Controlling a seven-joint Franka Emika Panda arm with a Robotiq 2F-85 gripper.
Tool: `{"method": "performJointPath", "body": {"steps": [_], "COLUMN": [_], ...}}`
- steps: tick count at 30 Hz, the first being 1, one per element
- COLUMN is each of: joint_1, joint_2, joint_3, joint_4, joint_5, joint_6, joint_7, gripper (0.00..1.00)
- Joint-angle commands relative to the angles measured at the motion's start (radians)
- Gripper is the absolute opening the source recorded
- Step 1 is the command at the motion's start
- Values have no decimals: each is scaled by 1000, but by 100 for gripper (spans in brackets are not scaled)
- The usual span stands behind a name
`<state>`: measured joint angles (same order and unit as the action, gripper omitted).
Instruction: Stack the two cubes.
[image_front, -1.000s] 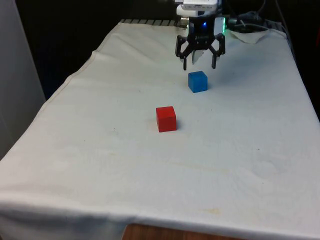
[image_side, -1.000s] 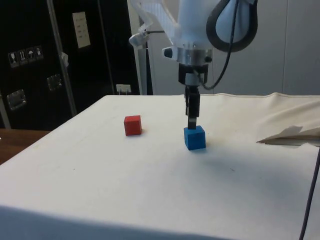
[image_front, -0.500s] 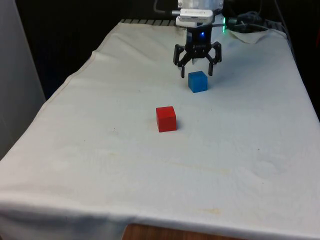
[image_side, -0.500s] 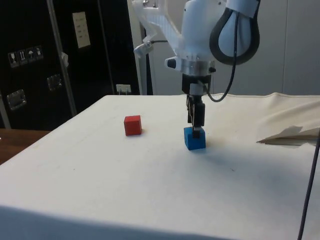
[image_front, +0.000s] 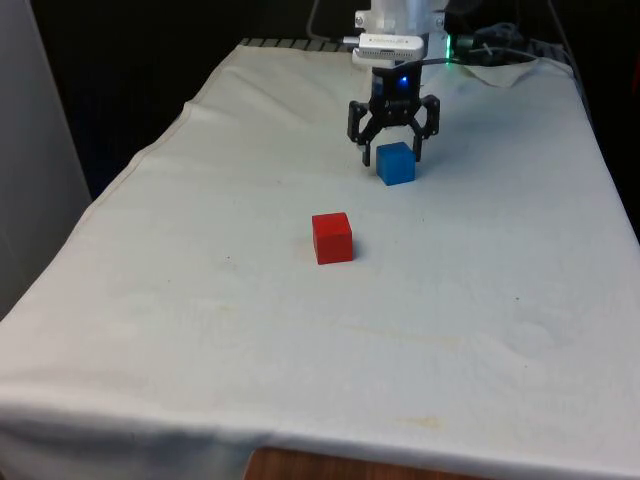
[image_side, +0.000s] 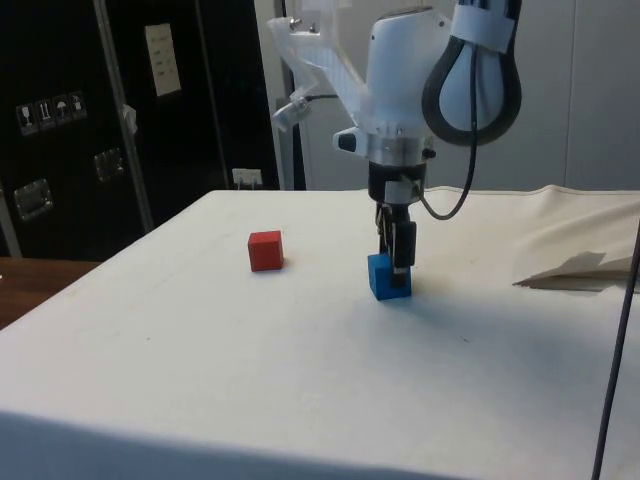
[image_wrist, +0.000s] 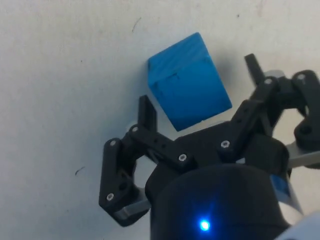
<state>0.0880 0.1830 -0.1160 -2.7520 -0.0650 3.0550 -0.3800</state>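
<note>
Lowered since the earlier frames: tool, fingers apart, now straddling the blue cube, one finger on each side, not yet closed on it. Blue cube: on the desk, far end. Red cube: well apart, nearer the middle. Judgement: grasp is next; stacking not begun. Desk: white cloth, lightly creased. Room: dark cabinets behind.

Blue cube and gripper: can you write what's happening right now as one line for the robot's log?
step: reach for blue cube | gripper: open, fingers either side of cube, not closed | red cube: apart on cloth, nothing on it | stack: not yet done
</note>
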Motion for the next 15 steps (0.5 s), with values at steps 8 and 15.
{"method": "performJointPath", "body": {"steps": [8, 15], "joint_1": [-2, -2], "joint_2": [14, 15], "joint_3": [4, 4], "joint_4": [-1, -1], "joint_5": [2, 2], "joint_6": [24, 25], "joint_7": [-6, -6], "gripper": [2, 1]}}
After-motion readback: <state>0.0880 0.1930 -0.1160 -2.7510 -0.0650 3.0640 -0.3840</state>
